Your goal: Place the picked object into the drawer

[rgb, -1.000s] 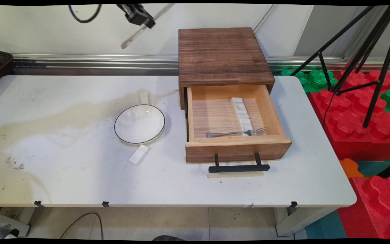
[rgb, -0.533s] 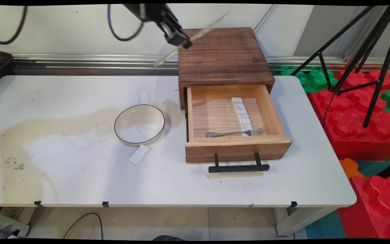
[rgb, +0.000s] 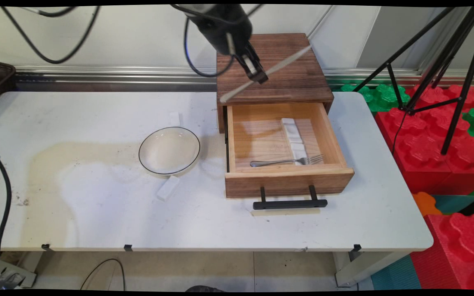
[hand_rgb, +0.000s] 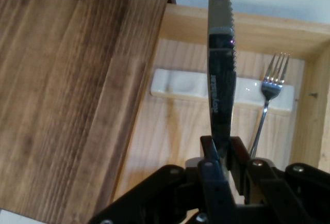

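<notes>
— What is held in the jaws?

— A knife (hand_rgb: 221, 79) is clamped between them, gripped at its middle. The serrated blade is seen running straight out ahead of the jaws in the hand view; in the main view it is carried tilted, with a length sticking out on either side of the jaws.

— And where are the jaws placed?

— They are raised in the air over the dark wooden top of a cabinet (rgb: 270, 65), close to its front edge. No contact with the wood can be made out.

— What is found beneath them?

— An open drawer (rgb: 288, 181) is pulled out just below and forward of the jaws. A fork (rgb: 286, 161) is laid across its floor, with its tines resting on a long white cutlery rest (rgb: 294, 137). In the hand view both are seen beyond the jaws, the fork just beside the blade's line and the rest crossed by it.

— Is anything else noted?

— Well apart from the jaws, a white bowl (rgb: 169, 150) with a dark rim is set on the surface (rgb: 97, 213), and a small white block (rgb: 168, 188) is placed just beside it. The drawer's black handle (rgb: 290, 203) is nearer to the jaws than that block.
</notes>
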Robot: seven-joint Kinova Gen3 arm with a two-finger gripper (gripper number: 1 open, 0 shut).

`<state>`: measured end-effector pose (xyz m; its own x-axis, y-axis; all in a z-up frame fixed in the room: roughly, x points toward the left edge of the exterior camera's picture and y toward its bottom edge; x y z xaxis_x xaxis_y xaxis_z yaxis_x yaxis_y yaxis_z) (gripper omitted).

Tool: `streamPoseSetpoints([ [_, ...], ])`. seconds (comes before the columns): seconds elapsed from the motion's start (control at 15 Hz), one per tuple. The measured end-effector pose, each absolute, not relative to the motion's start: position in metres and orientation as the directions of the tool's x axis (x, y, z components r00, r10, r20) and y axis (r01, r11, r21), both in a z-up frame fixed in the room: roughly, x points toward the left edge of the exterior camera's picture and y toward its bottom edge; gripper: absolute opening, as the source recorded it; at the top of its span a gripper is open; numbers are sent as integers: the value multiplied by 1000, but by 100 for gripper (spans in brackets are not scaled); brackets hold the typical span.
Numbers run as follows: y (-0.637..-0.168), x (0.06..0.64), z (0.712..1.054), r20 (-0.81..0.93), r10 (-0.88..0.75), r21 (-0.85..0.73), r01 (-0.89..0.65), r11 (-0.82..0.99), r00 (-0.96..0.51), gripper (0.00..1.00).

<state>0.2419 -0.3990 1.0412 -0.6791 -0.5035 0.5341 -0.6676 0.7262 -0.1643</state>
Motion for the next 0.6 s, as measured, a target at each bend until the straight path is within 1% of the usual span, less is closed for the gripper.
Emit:
streamPoseSetpoints([
  [0.27,-411,222,1022,504,-532,-170,-682,711,-680,0],
  [0.6,-440,194,987,470,-560,-193,-699,689,-682,0],
])
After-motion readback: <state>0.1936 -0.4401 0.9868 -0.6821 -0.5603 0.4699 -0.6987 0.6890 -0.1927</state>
